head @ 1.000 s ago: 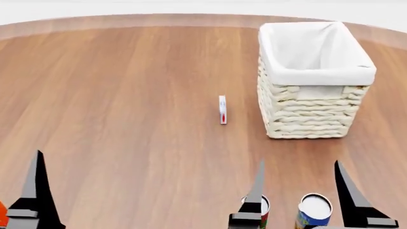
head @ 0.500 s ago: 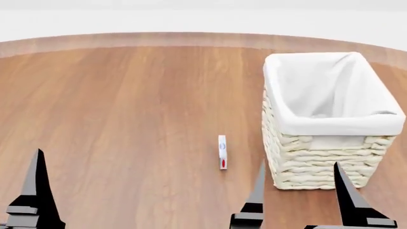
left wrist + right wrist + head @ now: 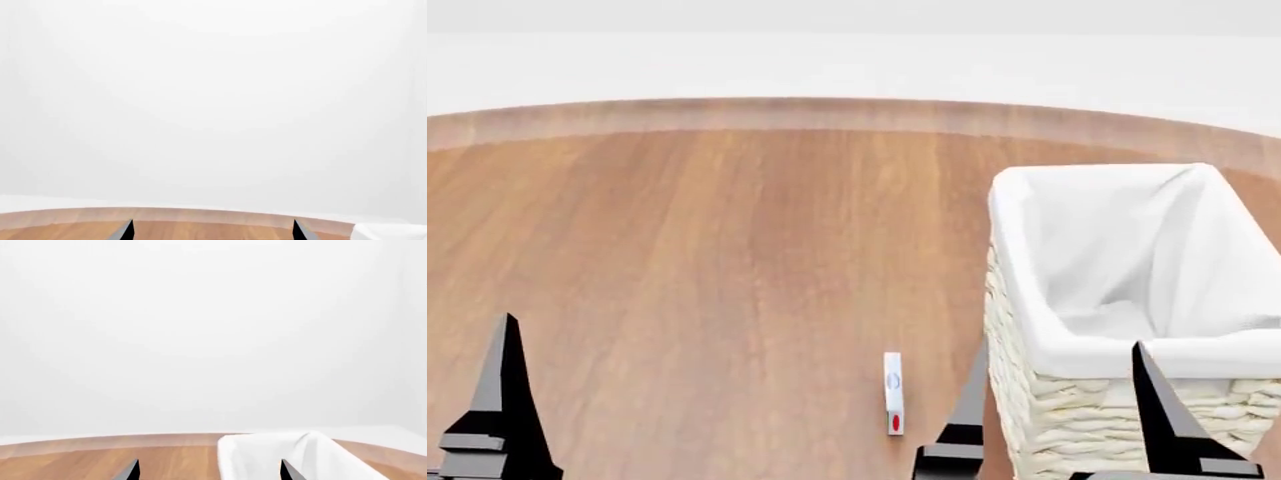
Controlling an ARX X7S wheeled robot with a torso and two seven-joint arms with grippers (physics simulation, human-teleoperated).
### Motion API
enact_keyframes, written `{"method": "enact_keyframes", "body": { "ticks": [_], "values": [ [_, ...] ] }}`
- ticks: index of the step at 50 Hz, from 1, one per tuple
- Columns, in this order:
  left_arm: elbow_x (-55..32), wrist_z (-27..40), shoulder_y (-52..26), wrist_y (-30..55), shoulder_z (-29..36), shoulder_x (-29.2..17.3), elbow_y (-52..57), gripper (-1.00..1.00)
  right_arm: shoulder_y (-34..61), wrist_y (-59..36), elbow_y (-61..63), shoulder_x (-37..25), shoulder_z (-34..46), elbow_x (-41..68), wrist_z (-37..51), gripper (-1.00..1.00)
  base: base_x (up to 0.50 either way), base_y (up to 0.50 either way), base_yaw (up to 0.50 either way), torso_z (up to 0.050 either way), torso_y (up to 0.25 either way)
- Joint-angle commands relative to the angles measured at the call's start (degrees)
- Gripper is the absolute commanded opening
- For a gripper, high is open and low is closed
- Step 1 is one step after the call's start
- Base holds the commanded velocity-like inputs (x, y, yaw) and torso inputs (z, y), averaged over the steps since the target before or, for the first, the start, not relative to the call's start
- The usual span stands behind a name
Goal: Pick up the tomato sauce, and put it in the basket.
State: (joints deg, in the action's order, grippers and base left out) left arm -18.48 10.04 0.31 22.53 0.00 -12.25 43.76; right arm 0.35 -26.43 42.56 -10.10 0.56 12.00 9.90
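The tomato sauce can is out of view in every frame. The cream wicker basket [image 3: 1054, 430] with its white cloth lining stands at the right of the wooden table; it also shows in the right wrist view [image 3: 267, 455]. My right gripper [image 3: 1061, 405] is open and empty, its two dark fingers low in the head view in front of the basket. In the right wrist view [image 3: 210, 471] its tips are wide apart. My left gripper [image 3: 213, 231] is open and empty; one finger [image 3: 505, 400] shows at the head view's lower left.
A small flat white and red object [image 3: 892, 393] lies on the wooden table [image 3: 694, 250] just left of the basket. The table's curved far edge [image 3: 827, 112] meets a plain white background.
The head view has tilted upward: the basket and the small white and red object have slid down the picture, and the two cans near my right gripper have dropped out of view.
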Motion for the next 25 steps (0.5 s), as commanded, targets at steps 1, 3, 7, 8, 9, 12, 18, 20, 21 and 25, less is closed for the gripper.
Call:
{"method": "enact_keyframes", "body": {
  "ticks": [1,3,7,8,9,12,18,20,21,25],
  "values": [
    [-0.52,0.83,0.07,-0.37,0.59,-0.81,-0.01,1.00,-0.35,0.55,-0.37,-0.19,0.23,0.28,0.71,1.00,0.00,0.00,0.00,0.000,0.000],
    [-0.50,0.79,0.34,-0.93,0.65,-0.90,-0.34,1.00,-0.65,1.04,-0.39,-0.41,0.62,-0.13,0.73,1.00,0.00,0.00,0.00,0.000,0.000],
    [-1.12,0.86,0.36,-1.09,0.51,-1.16,-0.59,1.00,-1.57,1.00,0.58,-0.62,0.57,0.02,1.05,1.00,0.00,0.00,0.00,0.000,0.000],
    [-0.92,0.95,0.27,-1.23,0.62,-1.23,-0.75,1.00,-2.15,0.52,1.65,-0.75,0.38,0.30,1.20,1.00,0.00,0.00,0.00,0.000,0.000],
    [-1.06,0.98,0.22,-1.20,0.67,-1.26,-0.86,1.00,-2.53,0.11,2.32,-0.77,0.20,0.44,1.47,1.00,0.00,0.00,0.00,0.000,0.000],
    [-0.69,0.90,0.75,-2.12,0.95,-1.43,-1.39,1.00,-5.72,0.25,5.00,-1.21,0.36,0.08,1.88,1.00,0.00,0.00,0.00,0.000,0.000],
    [-0.74,0.71,0.76,-3.34,0.99,-1.67,-3.40,1.00,-16.51,5.42,10.76,-2.36,0.05,-1.26,1.78,1.00,0.00,0.00,0.00,0.000,0.000],
    [-0.94,0.80,0.89,-3.31,1.08,-1.78,-3.22,1.00,-19.03,6.88,11.69,-2.57,-0.36,-1.10,1.66,1.00,0.00,0.00,0.00,0.000,0.000],
    [-0.97,0.75,0.99,-3.45,1.23,-1.79,-3.32,1.00,-21.35,8.39,12.36,-2.74,-0.58,-1.50,1.60,1.00,0.00,0.00,0.00,0.000,0.000],
    [-1.04,0.61,1.20,-4.47,1.35,-1.81,-4.18,1.00,-28.11,14.93,12.67,-2.69,-1.82,-2.15,1.29,1.00,0.00,0.00,0.00,0.000,0.000]
  ]
}}
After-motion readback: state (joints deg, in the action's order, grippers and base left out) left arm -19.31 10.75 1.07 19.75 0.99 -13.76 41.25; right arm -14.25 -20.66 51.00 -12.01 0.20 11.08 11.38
